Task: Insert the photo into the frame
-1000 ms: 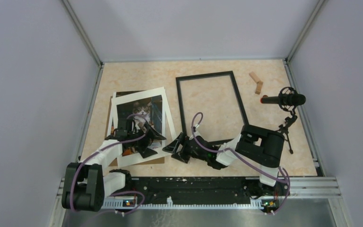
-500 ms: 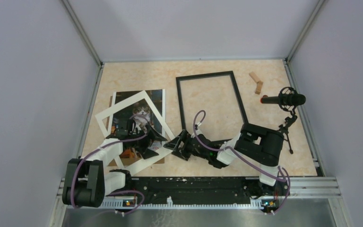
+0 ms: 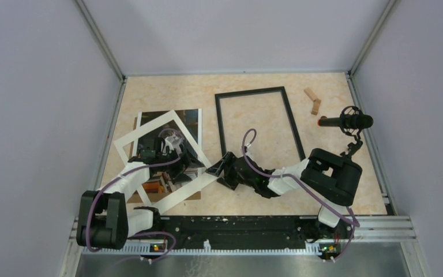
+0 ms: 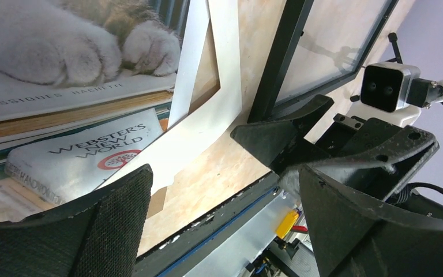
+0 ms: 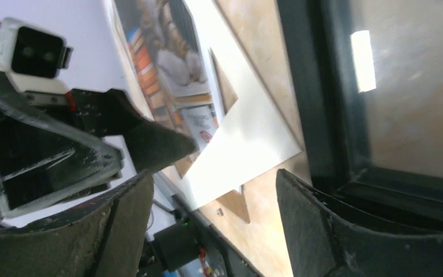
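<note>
The top external camera looks down from high at the near side over the whole worktop (image 3: 167,92), while the two wrist cameras sit low and close to it, facing each other, both catching the white mat (image 4: 228,69) corner, the photo (image 4: 63,115) and the frame (image 4: 272,75) edge.

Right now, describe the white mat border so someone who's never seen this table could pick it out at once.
On the beige marbled table, look at the left half, beside the thin black rectangular frame. A flat white open rectangular mat border lies skewed over the colourful cat-and-books photo. It alone is plain white with a cut-out middle, and sits crooked.
</note>
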`<control>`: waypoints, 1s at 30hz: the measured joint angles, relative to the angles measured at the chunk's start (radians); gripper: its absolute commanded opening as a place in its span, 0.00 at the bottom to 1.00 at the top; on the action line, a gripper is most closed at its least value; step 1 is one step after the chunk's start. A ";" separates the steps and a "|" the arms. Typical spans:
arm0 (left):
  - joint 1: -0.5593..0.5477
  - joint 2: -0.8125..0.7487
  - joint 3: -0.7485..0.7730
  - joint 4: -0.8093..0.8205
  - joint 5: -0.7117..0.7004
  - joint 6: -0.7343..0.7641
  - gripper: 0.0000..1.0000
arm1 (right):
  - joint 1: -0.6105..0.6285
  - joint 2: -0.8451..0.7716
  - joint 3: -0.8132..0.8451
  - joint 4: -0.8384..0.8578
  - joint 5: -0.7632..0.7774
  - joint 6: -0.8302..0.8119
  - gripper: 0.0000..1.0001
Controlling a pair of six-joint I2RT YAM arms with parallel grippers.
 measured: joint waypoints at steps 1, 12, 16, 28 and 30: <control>0.000 0.000 0.000 0.000 -0.001 0.001 0.99 | 0.000 -0.001 0.008 -0.024 0.023 0.000 0.75; 0.005 0.130 0.018 0.011 0.002 -0.027 0.99 | 0.049 0.022 0.153 -0.286 0.143 0.075 0.72; 0.005 0.127 0.004 0.036 0.013 -0.053 0.99 | 0.056 0.023 0.171 -0.328 0.156 0.097 0.68; 0.005 -0.071 0.000 0.024 -0.032 0.034 0.99 | 0.064 -0.080 0.144 -0.397 0.175 -0.137 0.75; 0.005 -0.077 0.053 -0.002 -0.052 0.078 0.99 | 0.055 -0.137 0.134 -0.403 0.148 -0.242 0.75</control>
